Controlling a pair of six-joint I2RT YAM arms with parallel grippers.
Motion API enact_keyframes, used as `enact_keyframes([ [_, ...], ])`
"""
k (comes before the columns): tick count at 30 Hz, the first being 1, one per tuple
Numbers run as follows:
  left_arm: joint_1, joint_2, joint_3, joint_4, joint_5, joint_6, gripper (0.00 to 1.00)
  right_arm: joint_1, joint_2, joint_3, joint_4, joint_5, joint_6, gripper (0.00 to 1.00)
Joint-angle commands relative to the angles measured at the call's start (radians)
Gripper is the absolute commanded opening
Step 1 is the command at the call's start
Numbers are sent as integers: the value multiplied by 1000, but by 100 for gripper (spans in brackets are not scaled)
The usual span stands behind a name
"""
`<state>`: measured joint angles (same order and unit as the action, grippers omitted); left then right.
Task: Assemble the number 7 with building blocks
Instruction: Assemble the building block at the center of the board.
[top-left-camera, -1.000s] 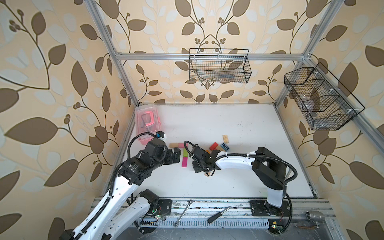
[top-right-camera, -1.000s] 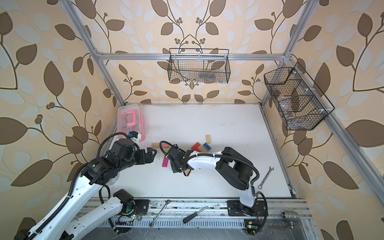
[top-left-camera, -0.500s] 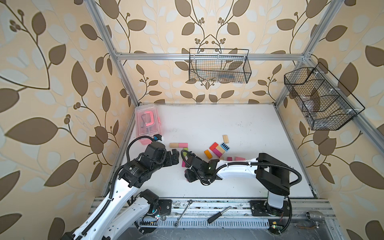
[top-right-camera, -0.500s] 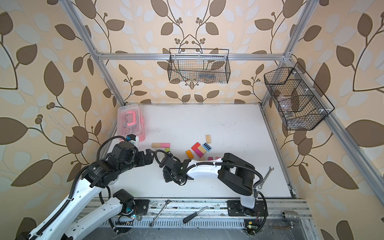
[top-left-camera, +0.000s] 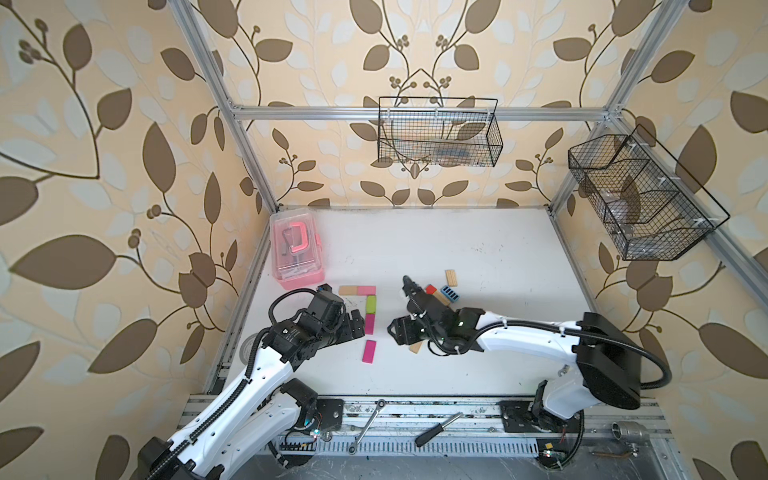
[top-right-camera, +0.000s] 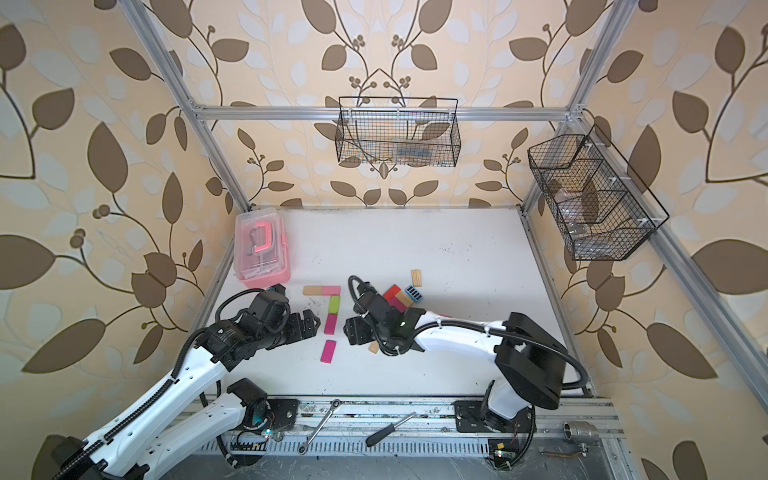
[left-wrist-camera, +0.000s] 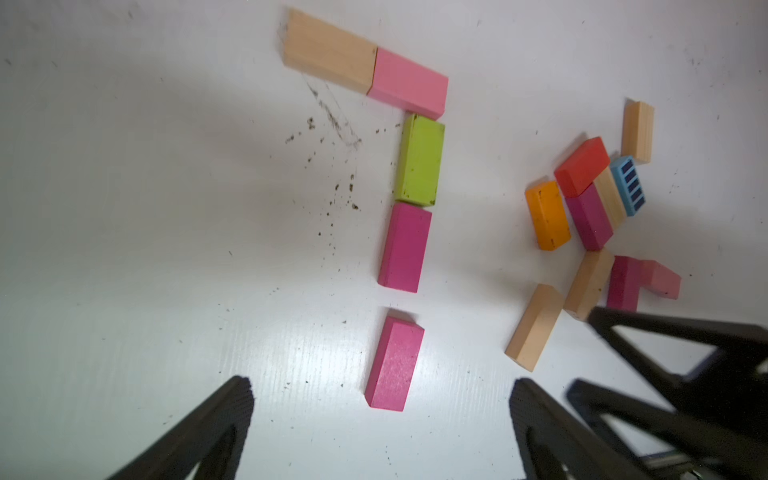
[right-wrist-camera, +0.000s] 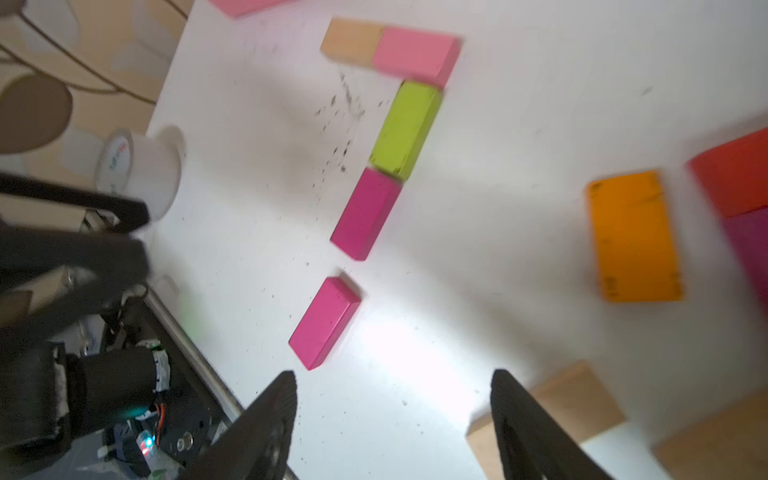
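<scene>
**Supervisor:** Status of the figure?

**Operator:** I find the 7 largely laid out on the worktop (top-left-camera: 457, 249), in its left half, toward the front edge. The top bar is the wood block (left-wrist-camera: 328, 52) touching the pink block (left-wrist-camera: 409, 83). The stem is the lime green block (left-wrist-camera: 419, 160), the upper magenta block (left-wrist-camera: 405, 247), then the lower magenta block (left-wrist-camera: 395, 363), which sits apart across a gap and slightly askew. I judge that closing this gap is what remains.

**Supervisor:** Orientation?

**Operator:** The bar's long axis runs parallel to the back edge. The stem runs back to front, with its foot toward the front edge. The left gripper (top-left-camera: 357, 327) is spread wide and empty, just beside the stem. The right gripper (right-wrist-camera: 392, 378) is parted and holds nothing. The spare blocks (left-wrist-camera: 582, 166) lie near the middle.
</scene>
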<state>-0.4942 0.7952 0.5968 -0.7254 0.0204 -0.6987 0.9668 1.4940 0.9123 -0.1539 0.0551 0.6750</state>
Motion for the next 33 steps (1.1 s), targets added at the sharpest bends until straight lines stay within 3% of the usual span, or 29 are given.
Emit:
enact_keyframes([
  [1,-40,60,-44,114,66,-69,99,-75,-91,-39,-53,-23,-134,79],
  [6,-179,173,-70,160,-11,-96,99,-211,-183,-52,-68,-98,-256,81],
  [10,-254,277,-101,220,-27,-62,90,-281,-219,-46,-73,-140,-321,82],
  [16,-361,323,-84,199,-187,-73,82,-343,-246,-52,-67,-202,-378,82],
  [33,-363,427,-73,211,-155,-84,49,-433,-273,-61,-40,-317,-437,83],
])
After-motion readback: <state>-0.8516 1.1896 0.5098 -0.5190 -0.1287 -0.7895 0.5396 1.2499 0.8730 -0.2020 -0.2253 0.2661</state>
